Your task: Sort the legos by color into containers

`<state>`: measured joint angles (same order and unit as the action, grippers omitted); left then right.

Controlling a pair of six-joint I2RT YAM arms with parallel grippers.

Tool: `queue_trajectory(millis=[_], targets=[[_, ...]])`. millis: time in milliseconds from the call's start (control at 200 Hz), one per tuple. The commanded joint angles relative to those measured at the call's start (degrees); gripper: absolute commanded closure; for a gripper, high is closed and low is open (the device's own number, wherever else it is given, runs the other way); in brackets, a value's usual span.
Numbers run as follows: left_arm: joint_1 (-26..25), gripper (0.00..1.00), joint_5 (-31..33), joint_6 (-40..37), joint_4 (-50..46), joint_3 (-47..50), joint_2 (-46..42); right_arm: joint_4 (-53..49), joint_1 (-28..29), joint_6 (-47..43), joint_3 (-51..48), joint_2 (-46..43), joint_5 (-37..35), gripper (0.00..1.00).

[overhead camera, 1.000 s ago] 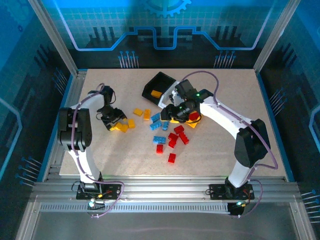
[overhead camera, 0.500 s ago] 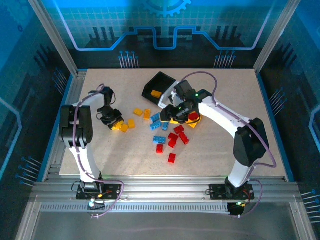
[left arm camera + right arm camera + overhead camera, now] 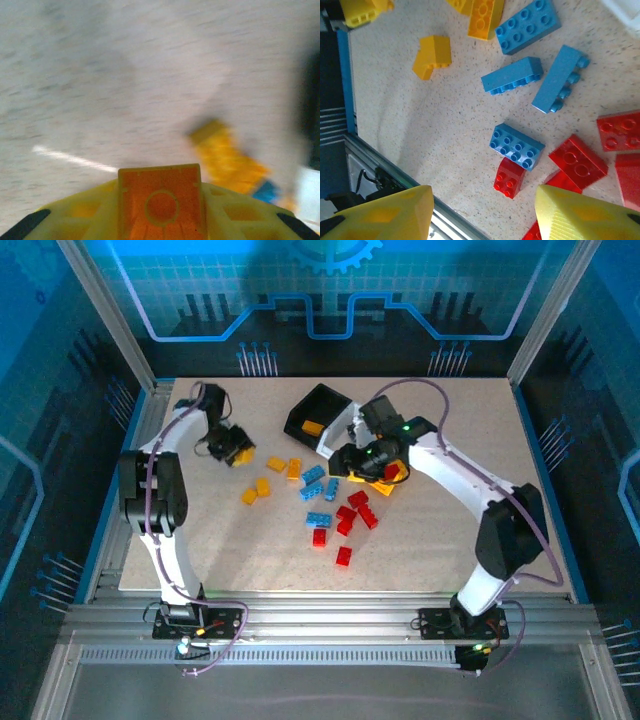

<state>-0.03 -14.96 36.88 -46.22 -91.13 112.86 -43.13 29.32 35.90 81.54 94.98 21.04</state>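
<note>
Gripping a yellow-orange brick (image 3: 160, 207) by its sides, the left gripper (image 3: 236, 448) hangs over the left part of the table (image 3: 200, 540), jaws clamped on it and the brick's hollow underside facing the wrist camera. Right of it, loose yellow bricks (image 3: 262, 486), blue bricks (image 3: 318, 519) and red bricks (image 3: 345, 525) lie scattered mid-table. Further right, the right gripper (image 3: 484, 196) hovers above that scatter, jaws apart with nothing between them, near the black bin (image 3: 322, 400), which has one orange brick (image 3: 313, 427) inside.
</note>
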Motion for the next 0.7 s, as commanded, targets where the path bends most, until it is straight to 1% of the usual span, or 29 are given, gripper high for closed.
queue_trajectory(millis=[0,100,145,290,375,495,520,600,695], targets=[[-3.6,0.61,-8.4,6.4,5.9,-9.3,2.2,-0.3,-1.5,1.8,-2.3,-4.6,0.1,0.42],[-6.6,0.61,-10.6,9.9,7.7,-18.9,8.7,0.1,-1.6,2.8,-4.2,-7.2,-0.6,0.42],[-7.8,0.61,-11.3,10.8,7.8,-24.9,12.3,0.1,-1.6,3.2,-5.1,-8.5,-1.0,0.43],[-10.5,0.62,-11.1,12.8,6.2,-40.8,23.2,0.1,-1.7,4.3,-7.8,-12.1,-2.0,0.42],[-11.2,0.61,-11.3,14.6,7.0,-45.5,27.4,-0.2,-1.8,4.9,-9.4,-14.3,-3.1,0.42],[-11.5,0.61,-11.3,16.2,8.3,-47.6,30.4,-0.5,-2.1,5.7,-11.4,-16.9,-4.3,0.42],[-11.5,0.58,-11.5,16.3,8.7,-47.6,30.7,-0.6,-2.2,5.7,-11.7,-17.3,-4.4,0.42],[-11.5,0.43,-12.1,16.5,8.9,-47.6,31.1,-0.6,-2.4,5.9,-12.6,-18.2,-4.9,0.42],[-11.6,0.37,-12.5,15.6,8.0,-47.5,30.3,-0.3,-2.4,6.1,-12.9,-18.4,-4.8,0.42]])
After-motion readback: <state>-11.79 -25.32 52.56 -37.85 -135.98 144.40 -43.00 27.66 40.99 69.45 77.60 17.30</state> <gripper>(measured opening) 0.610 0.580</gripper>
